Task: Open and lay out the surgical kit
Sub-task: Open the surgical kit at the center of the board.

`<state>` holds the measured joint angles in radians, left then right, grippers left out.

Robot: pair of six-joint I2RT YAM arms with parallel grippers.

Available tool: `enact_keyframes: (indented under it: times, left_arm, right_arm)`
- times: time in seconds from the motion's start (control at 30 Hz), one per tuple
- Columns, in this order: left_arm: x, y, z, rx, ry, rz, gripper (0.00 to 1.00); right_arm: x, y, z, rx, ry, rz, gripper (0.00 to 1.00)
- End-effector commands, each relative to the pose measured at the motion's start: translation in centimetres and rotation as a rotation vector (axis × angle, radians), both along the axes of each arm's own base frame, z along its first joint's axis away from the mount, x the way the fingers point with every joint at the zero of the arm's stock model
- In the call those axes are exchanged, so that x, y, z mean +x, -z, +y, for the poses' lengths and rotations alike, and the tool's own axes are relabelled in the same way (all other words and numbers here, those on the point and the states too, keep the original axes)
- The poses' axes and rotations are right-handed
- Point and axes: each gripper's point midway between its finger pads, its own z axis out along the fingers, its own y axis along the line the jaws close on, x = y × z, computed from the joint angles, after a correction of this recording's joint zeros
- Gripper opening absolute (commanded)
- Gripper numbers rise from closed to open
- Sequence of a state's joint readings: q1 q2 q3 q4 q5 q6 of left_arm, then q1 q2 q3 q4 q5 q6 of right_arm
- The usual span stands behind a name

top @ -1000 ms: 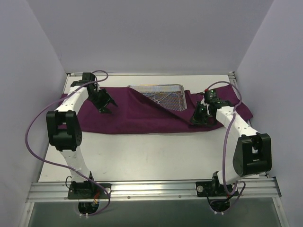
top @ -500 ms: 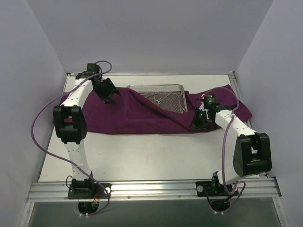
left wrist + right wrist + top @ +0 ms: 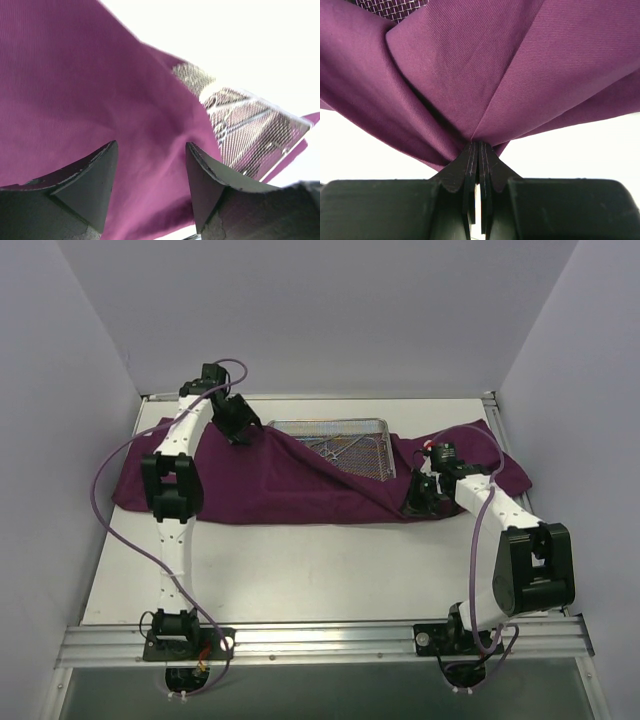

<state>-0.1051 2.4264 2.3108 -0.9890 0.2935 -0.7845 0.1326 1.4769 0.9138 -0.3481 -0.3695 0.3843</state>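
Note:
The dark purple cloth wrap lies spread across the table, and a fold of it covers the near left part of the silver mesh tray. Thin silver instruments lie in the uncovered part of the tray. My left gripper hangs open over the cloth beside the tray's far left corner. In the left wrist view its fingers frame bare cloth, with the tray to the right. My right gripper is shut on a pinched fold of cloth in front of the tray's right end.
White walls close in the table on the left, back and right. The aluminium rail carrying both arm bases runs along the near edge. White tabletop shows between the cloth and the rail.
My left arm has swung away from me and to the right, from the left part of the cloth to the tray's far left corner, its gripper open. The right gripper has shifted slightly, still holding its fold.

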Motion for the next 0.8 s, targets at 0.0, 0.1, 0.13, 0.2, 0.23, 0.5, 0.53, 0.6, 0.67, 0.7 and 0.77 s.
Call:
enact_keyframes:
  times: [0.0,0.1,0.13,0.2,0.23,0.5,0.53,0.6,0.67,0.7,0.77]
  left_arm:
    - [0.9,-0.6,0.5,0.023,-0.050,0.003,0.65]
    - [1.8,-0.4,0.7,0.026,-0.082,-0.003,0.65]
    - [2.3,-0.5,0.7,0.026,-0.096,-0.011,0.65]
    - [2.6,-0.3,0.8,0.024,-0.114,-0.012,0.65]
    - [2.7,-0.4,0.8,0.020,-0.132,-0.010,0.65]
    - [3.2,0.8,1.4,0.003,-0.245,0.039,0.66]
    - [3.3,1.0,1.5,-0.005,-0.263,0.047,0.67]
    - [3.6,1.1,1.4,-0.014,-0.276,0.048,0.73]
    - [3.6,1.7,1.3,-0.016,-0.288,0.068,0.76]
    - [3.8,1.7,1.2,-0.018,-0.287,0.066,0.76]
    - [3.7,1.9,1.3,-0.011,-0.298,0.078,0.76]
  right_arm:
    - [-1.1,-0.3,0.3,0.018,-0.023,0.027,0.00]
    - [-1.1,-0.4,0.3,0.021,-0.027,0.023,0.00]
    - [-1.1,-0.4,0.3,0.021,-0.027,0.021,0.00]
    - [-1.2,-0.3,0.3,0.019,-0.031,0.024,0.00]
    - [-1.3,-0.2,0.2,0.017,-0.030,0.026,0.00]
    - [-1.3,0.0,0.3,0.017,-0.035,0.023,0.00]
    - [-1.3,0.1,0.2,0.016,-0.036,0.025,0.00]
    - [-1.3,0.1,0.2,0.014,-0.037,0.025,0.00]
    - [-1.4,0.2,0.2,0.014,-0.037,0.023,0.00]
    - [-1.4,0.1,0.2,0.017,-0.036,0.021,0.00]
    - [-1.4,0.1,0.2,0.013,-0.034,0.016,0.00]
